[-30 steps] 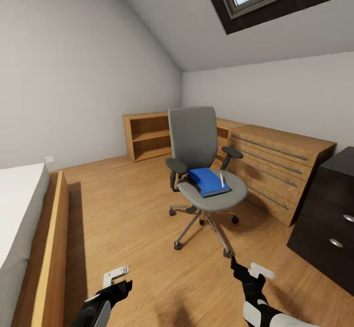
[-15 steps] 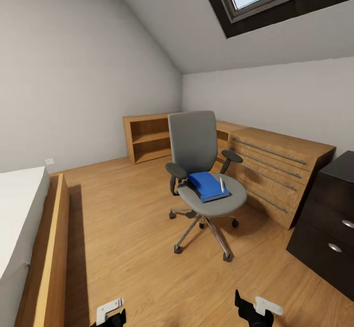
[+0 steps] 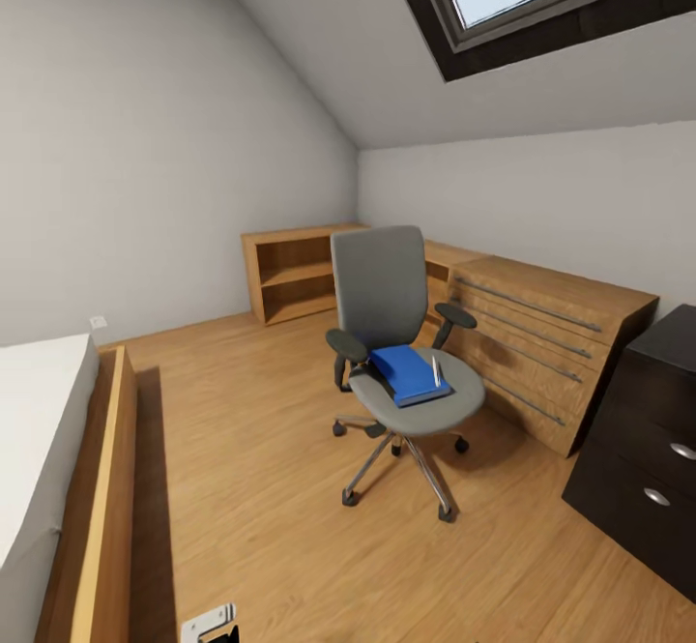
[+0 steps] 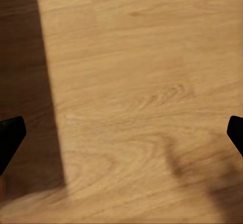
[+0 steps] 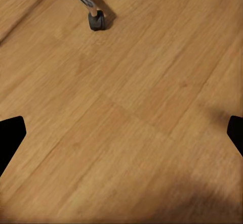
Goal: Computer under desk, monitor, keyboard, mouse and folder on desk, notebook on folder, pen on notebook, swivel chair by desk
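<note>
The grey swivel chair [image 3: 385,295] stands mid-room on the wooden floor. On its seat lies the blue folder [image 3: 406,372], with the whitish pen [image 3: 436,370] resting on the folder's right side. A dark edge runs along the folder's near side; I cannot tell whether it is the notebook. My left gripper [image 4: 121,135] is open above bare floor. My right gripper [image 5: 121,135] is open too, over the floor near a chair caster [image 5: 96,20]. The desk, computer, monitor, keyboard and mouse are out of view.
A light wooden drawer unit [image 3: 541,334] and an open shelf [image 3: 290,276] line the far wall behind the chair. A dark cabinet [image 3: 648,440] stands at the right. A bed in a wooden frame [image 3: 97,488] runs along the left.
Both arms have sunk toward the bottom edge of the head view, and the camera has shifted slightly. The chair with the folder and pen has stayed put.
</note>
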{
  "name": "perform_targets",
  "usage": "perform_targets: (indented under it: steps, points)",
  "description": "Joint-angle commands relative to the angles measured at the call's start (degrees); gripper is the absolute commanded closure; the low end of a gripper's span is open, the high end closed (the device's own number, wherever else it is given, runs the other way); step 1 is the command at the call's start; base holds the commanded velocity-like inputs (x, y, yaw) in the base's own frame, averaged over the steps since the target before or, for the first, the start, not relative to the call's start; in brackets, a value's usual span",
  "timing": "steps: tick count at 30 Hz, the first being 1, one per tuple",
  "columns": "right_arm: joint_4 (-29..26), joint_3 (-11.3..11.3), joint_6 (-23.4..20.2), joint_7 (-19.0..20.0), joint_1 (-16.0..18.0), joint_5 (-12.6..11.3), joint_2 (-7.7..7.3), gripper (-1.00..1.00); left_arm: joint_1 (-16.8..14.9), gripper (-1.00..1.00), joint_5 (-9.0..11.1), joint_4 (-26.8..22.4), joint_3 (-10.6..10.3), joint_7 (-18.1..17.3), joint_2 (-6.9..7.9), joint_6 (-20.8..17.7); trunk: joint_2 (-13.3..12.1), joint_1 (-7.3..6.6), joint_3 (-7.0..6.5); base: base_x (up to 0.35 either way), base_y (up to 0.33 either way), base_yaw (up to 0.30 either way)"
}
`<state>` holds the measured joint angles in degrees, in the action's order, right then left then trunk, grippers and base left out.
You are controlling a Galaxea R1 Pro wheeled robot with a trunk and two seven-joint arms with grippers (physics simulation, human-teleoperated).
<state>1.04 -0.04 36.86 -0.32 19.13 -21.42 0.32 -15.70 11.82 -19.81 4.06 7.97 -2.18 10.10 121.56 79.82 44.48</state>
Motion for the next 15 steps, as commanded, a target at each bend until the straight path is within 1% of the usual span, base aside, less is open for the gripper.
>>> perform_targets:
  steps: [1, 15]
  points:
    - [0.1, 0.0, 0.2, 0.0, 0.0, -0.1, 0.02, -1.0, 0.0, -1.0, 0.3, 0.1, 0.2, 0.0, -0.03, 0.2, -0.4, -0.24, -0.13, 0.0, 0.0, 0.0]
    - [0.1, 0.0, 0.2, 0.0, -0.1, -0.1, 0.03, -1.0, 0.0, -1.0, 0.3, 0.2, 0.2, 0.0, -0.02, 0.1, -6.0, -3.31, -2.64, 0.0, 0.0, 0.0]
